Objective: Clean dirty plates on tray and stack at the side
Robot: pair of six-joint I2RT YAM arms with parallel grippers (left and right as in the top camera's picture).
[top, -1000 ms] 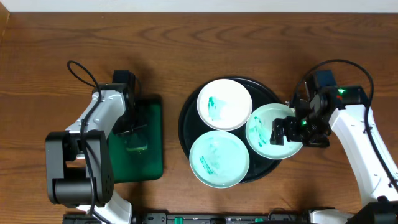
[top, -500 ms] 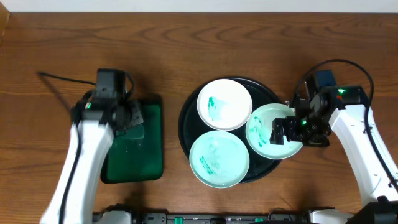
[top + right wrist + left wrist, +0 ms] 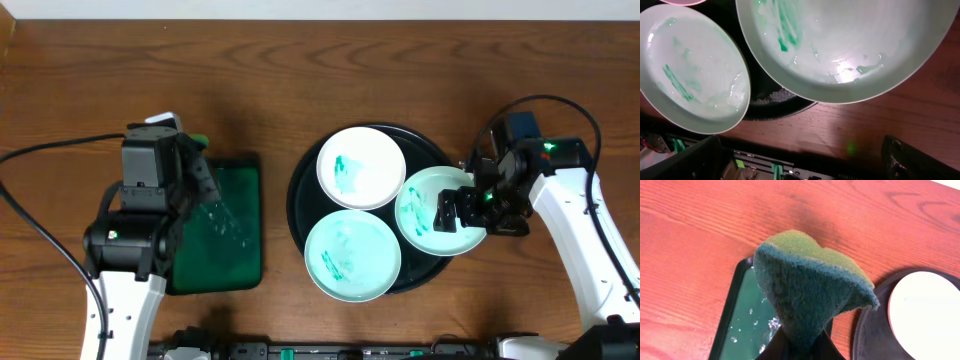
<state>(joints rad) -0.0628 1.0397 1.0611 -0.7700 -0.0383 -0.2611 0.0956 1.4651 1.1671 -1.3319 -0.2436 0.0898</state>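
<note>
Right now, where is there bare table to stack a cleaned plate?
The wide wood band behind the black tray and green basin is bare. The gap between them is narrow. Three plates crowd the tray; the right arm flanks it.

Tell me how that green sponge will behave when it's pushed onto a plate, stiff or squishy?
Probably soft: the sponge folds into a curve where the left claw pinches it. Likely light, since it holds up from that one pinch. Possibly wet, given droplets on the green tray.
</note>
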